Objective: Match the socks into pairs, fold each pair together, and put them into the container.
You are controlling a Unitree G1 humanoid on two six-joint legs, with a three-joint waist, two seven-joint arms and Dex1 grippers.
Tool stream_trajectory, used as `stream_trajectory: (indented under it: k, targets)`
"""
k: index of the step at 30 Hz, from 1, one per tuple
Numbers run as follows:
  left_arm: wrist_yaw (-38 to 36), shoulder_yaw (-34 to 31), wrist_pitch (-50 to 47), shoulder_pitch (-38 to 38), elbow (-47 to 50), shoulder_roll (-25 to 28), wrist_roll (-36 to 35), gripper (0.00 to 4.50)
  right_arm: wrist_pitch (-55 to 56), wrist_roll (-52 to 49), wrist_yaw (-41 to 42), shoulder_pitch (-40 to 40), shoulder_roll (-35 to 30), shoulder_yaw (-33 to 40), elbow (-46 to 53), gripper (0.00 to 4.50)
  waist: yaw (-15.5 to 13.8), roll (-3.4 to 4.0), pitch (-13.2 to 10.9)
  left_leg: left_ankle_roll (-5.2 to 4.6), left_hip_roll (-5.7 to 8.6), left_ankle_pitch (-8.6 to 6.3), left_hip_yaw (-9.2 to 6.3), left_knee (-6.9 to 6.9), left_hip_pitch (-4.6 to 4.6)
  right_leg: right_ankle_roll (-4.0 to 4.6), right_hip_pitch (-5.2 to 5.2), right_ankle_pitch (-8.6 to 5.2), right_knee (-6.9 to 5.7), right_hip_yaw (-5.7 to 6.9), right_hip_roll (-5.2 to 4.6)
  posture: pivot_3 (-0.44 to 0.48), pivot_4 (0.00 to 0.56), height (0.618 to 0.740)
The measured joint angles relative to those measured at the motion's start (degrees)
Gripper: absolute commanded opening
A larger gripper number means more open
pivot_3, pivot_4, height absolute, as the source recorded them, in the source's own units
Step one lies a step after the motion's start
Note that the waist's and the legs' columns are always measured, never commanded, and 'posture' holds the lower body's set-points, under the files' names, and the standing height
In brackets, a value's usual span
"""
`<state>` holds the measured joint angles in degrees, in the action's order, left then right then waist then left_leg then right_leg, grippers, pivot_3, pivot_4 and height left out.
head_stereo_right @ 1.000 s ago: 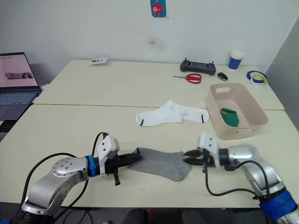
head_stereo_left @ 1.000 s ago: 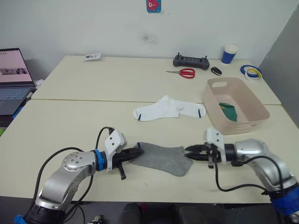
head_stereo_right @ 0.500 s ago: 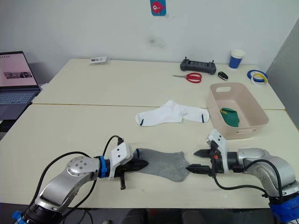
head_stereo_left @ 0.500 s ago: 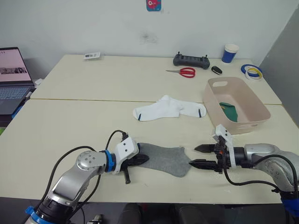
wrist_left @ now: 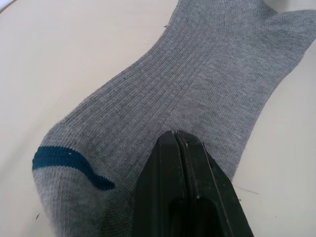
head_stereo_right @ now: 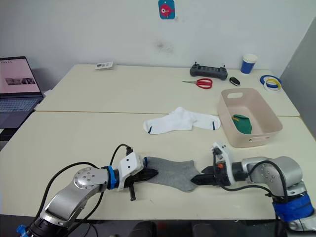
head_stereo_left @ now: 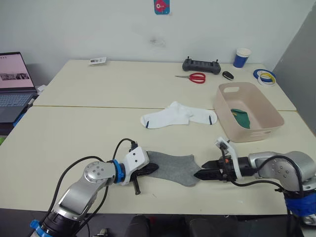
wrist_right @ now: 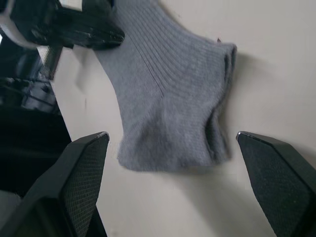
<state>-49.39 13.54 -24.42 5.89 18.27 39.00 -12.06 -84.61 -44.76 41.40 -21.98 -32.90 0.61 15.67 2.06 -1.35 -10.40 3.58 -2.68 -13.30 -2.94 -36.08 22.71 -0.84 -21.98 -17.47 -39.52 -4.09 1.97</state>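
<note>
A grey sock (head_stereo_left: 174, 168) with a small blue mark (wrist_left: 69, 160) lies flat near the table's front edge. My left gripper (head_stereo_left: 149, 169) is shut, and its tips (wrist_left: 176, 136) rest on top of the sock's marked end. My right gripper (head_stereo_left: 198, 174) is open at the sock's other end, with its two fingers (wrist_right: 84, 163) spread wide on either side of that end, touching nothing. Two white socks (head_stereo_left: 177, 116) with dark toe tips lie overlapped mid-table. The pink-beige container (head_stereo_left: 256, 129) stands at the right with a dark green sock (head_stereo_left: 242, 117) inside.
Along the far edge lie red scissors (head_stereo_left: 197, 77), a black controller (head_stereo_left: 201, 64), a small black object (head_stereo_left: 228, 74), a blue-and-white paper cup (head_stereo_left: 242, 57) and tape rolls (head_stereo_left: 266, 75). A laptop (head_stereo_left: 12, 84) sits at far left. A small card (head_stereo_left: 98, 60) lies at the back.
My right gripper went from nearly shut at the sock's end to wide open, drew back, then came in around that end. My left gripper slid right onto the sock.
</note>
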Motion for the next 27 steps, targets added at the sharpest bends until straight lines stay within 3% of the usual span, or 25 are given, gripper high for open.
stream_trajectory:
  k: [6,15,19,27]
  targets:
    - [0.23,-0.04,-0.33,-0.22,0.46,-0.01,0.11,0.00,-6.21,-2.83,-4.88,-2.93,8.29,4.09,-5.61,4.44,0.17,0.03,0.05,0.00,0.00,0.00,0.01,0.02,0.00,0.01,0.00,0.00,0.00,0.01,0.01,0.000,0.150,0.740]
    - [0.28,-0.01,-0.41,0.00,0.49,-0.04,0.10,0.00,-7.49,-14.11,-9.73,-2.70,6.82,3.82,-9.33,4.44,0.38,0.05,0.04,-0.01,0.01,0.00,0.02,0.02,0.10,0.01,-0.07,-0.01,0.03,0.00,0.01,0.000,0.150,0.740]
    - [-0.09,-0.34,-1.22,0.19,0.48,-0.06,-0.44,0.00,-7.49,-15.48,-12.63,-1.90,6.78,4.67,-9.37,3.22,0.48,0.05,0.04,-0.01,0.01,0.00,0.02,0.02,0.12,0.01,-0.11,-0.01,0.01,0.00,0.01,0.000,0.150,0.740]
    - [-1.42,-0.58,-2.93,0.99,0.46,0.07,-2.23,0.00,-7.49,-15.48,-15.51,-1.73,7.80,6.65,-9.38,0.33,0.51,0.05,0.04,-0.01,0.01,-0.01,0.02,0.03,0.20,0.01,-0.17,-0.01,0.07,0.00,0.01,0.000,0.150,0.740]
